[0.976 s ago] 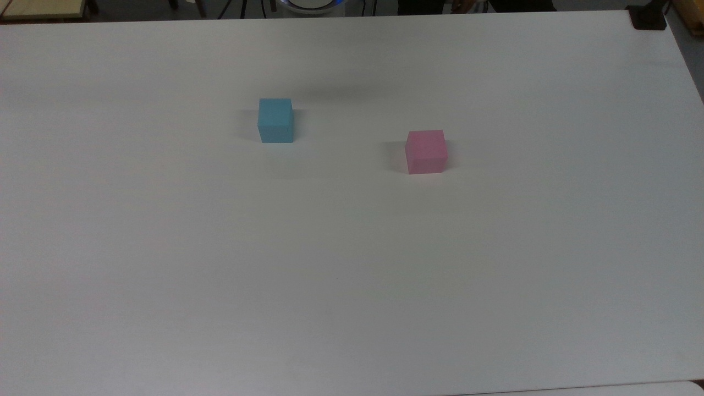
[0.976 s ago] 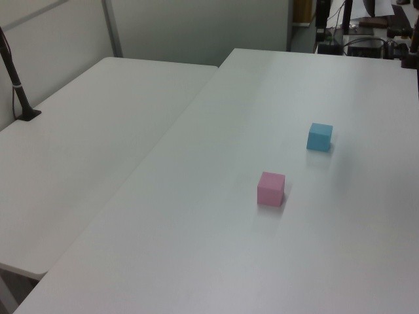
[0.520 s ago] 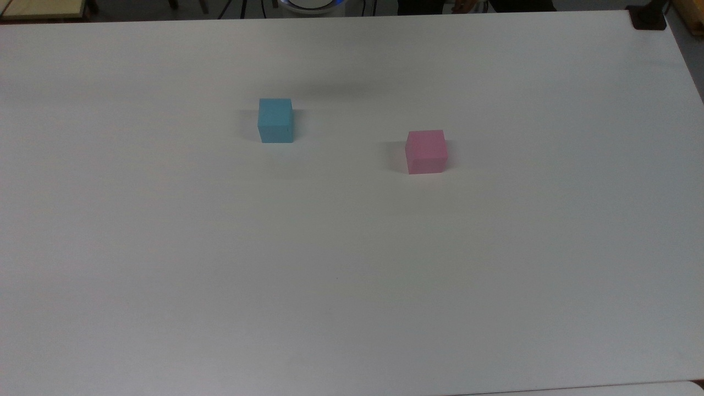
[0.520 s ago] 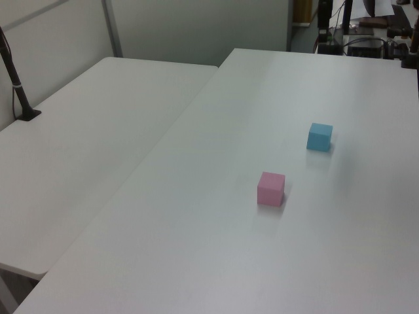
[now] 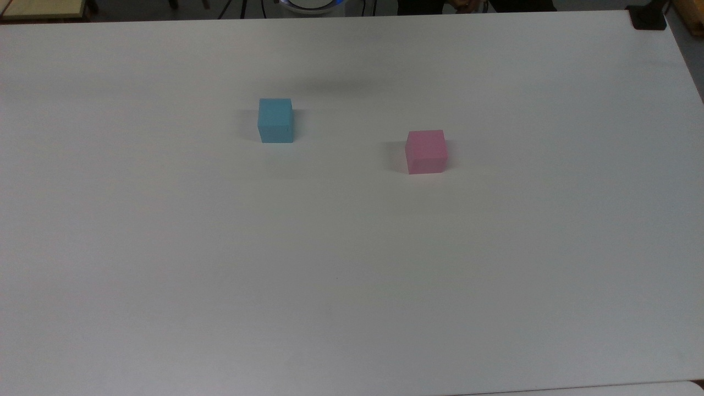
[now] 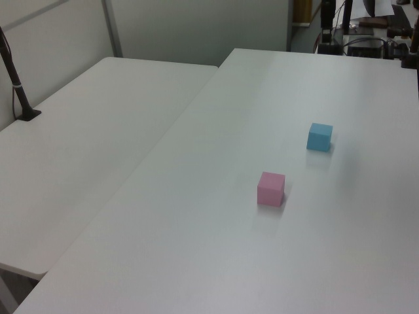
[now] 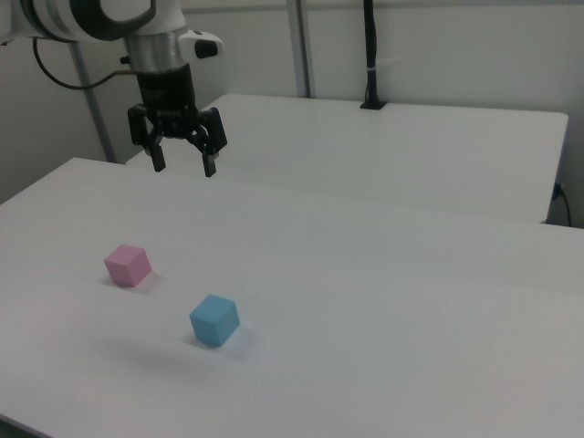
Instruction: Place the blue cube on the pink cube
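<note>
Against the pictures from 1 s and 0.5 s before, nothing on the white table [image 5: 352, 275] had shifted in the top view or the left view: both cubes sat in the same spots, though the soft shadow near the table's far edge in the top view had moved slightly left.

The table spread broad and bare around the 2 cubes, with wide open surface on every side of them. In the left view a second white table [image 6: 78, 150] butted against it along a straight seam, and a dark pole [image 6: 14, 82] stood at that table's far left.

The arm [image 7: 100, 18] reached in from the right view's upper left, wrist pointing straight down. Its gripper [image 7: 182, 169] hung high above the surface, well apart from both cubes, fingers spread wide and holding nothing.

The blue cube [image 5: 275, 120] rested flat on the table, to the top view's left of the pink cube [image 5: 426, 152], the 2 well apart. In the right view the blue cube [image 7: 214, 319] lay nearer the camera, the pink cube [image 7: 128, 265] to its left.
</note>
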### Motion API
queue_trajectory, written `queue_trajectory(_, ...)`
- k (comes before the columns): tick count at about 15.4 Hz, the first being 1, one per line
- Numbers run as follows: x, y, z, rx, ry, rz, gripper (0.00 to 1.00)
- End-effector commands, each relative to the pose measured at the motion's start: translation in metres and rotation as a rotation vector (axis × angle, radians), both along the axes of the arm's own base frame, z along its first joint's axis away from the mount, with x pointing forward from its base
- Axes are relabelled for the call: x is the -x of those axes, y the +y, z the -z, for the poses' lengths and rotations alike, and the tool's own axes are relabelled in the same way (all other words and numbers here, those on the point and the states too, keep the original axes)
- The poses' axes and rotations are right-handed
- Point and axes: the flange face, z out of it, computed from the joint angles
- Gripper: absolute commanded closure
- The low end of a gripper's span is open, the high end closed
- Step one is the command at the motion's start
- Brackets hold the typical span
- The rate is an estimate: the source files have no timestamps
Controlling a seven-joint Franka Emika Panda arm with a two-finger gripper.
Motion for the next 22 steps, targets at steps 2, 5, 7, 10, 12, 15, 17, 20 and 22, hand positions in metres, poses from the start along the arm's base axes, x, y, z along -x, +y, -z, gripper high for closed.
queue_trajectory(2, 0.007, -0.001, -0.005, -0.015, -0.005, 0.005, 0.0)
queue_trajectory(5, 0.007, -0.003, -0.005, -0.012, -0.006, 0.002, 0.0)
queue_trajectory(7, 0.007, -0.004, -0.005, -0.012, -0.004, 0.007, 0.0)
queue_trajectory(10, 0.012, -0.002, -0.008, -0.011, -0.001, -0.002, 0.0)
queue_trajectory(12, 0.019, -0.004, -0.012, -0.012, -0.006, -0.01, 0.0)
queue_trajectory(15, 0.027, -0.009, -0.012, -0.012, -0.006, -0.002, 0.0)
queue_trajectory(17, 0.03, -0.009, -0.005, -0.014, 0.004, -0.021, 0.0)
queue_trajectory(20, 0.036, -0.009, 0.006, -0.018, 0.014, -0.024, 0.0)
queue_trajectory(22, 0.046, -0.008, 0.016, -0.018, 0.013, -0.024, 0.0)
